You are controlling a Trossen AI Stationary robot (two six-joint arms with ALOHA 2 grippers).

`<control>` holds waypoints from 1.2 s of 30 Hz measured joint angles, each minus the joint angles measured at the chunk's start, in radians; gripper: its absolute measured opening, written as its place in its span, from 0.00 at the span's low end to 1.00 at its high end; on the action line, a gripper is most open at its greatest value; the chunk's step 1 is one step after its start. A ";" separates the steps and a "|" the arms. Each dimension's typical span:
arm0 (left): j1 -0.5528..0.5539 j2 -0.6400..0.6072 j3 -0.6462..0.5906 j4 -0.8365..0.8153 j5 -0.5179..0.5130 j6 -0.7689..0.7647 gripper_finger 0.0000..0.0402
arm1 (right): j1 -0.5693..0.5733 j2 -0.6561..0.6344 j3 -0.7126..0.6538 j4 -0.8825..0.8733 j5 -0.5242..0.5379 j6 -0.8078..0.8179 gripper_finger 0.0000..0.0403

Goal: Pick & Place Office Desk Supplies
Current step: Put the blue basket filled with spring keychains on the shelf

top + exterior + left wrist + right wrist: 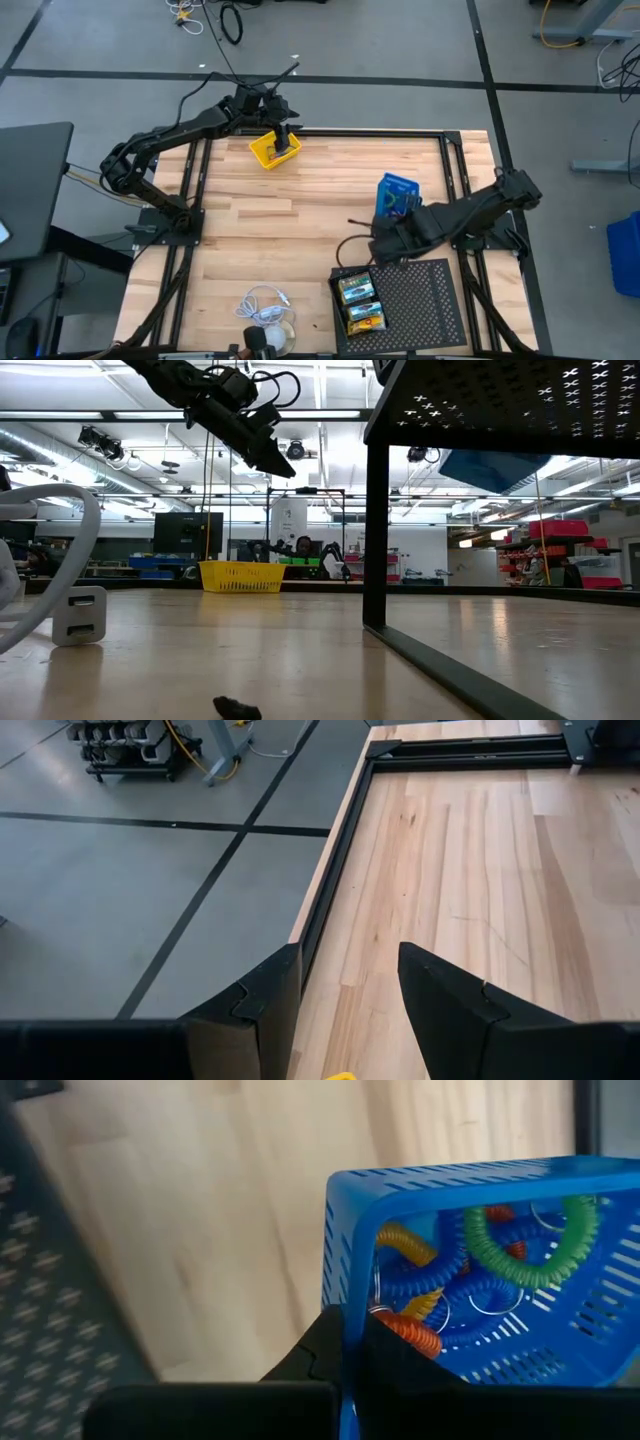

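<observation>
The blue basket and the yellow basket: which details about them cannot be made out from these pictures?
- Blue basket: right wrist view cuts off its far side; how many coiled bands lie inside is unclear.
- Yellow basket: high view, left gripper covers part; contents too small.
- Low view: yellow basket's inside hidden by its own wall.

A black perforated metal tray (420, 300) is sitting at the near right of the pale wooden counter (320, 210). A yellow plastic basket (268, 152) is resting near the far edge, a blue plastic basket (392, 186) is held in the air by the right gripper, right of centre. A white coiled cable (262, 303) is lying near the front edge.
</observation>
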State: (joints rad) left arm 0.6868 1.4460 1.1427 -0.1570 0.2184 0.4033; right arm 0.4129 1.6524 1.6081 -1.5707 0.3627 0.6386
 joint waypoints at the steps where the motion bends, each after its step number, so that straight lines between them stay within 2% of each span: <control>1: 0.000 0.000 0.000 0.000 0.000 0.000 0.44 | 0.010 0.000 0.000 0.000 -0.008 0.010 0.02; 5: 0.000 0.000 0.000 0.001 0.000 0.000 0.44 | 0.035 0.000 0.000 0.000 -0.016 0.020 0.02; 9: 0.000 0.000 0.000 0.002 -0.001 0.000 0.44 | 0.044 0.000 -0.019 0.000 0.058 0.032 0.02; 14: 0.000 0.000 0.000 0.002 -0.001 -0.008 0.44 | 0.044 0.001 -0.110 -0.001 0.128 0.026 0.02; 20: 0.000 0.000 0.000 0.001 -0.001 -0.012 0.44 | 0.044 0.001 -0.199 0.000 0.146 0.003 0.02; 27: 0.000 0.000 0.000 0.001 -0.001 -0.014 0.44 | 0.043 0.001 -0.207 0.000 0.148 -0.037 0.02; 31: 0.000 0.000 0.000 0.002 -0.001 -0.014 0.44 | 0.011 0.001 -0.207 0.000 0.132 -0.095 0.02; 36: 0.000 0.000 0.000 0.001 -0.001 -0.020 0.44 | -0.064 0.001 -0.207 0.000 0.178 -0.175 0.02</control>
State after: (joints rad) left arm 0.6868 1.4460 1.1427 -0.1558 0.2173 0.3834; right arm 0.3484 1.6535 1.4010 -1.5711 0.5410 0.4634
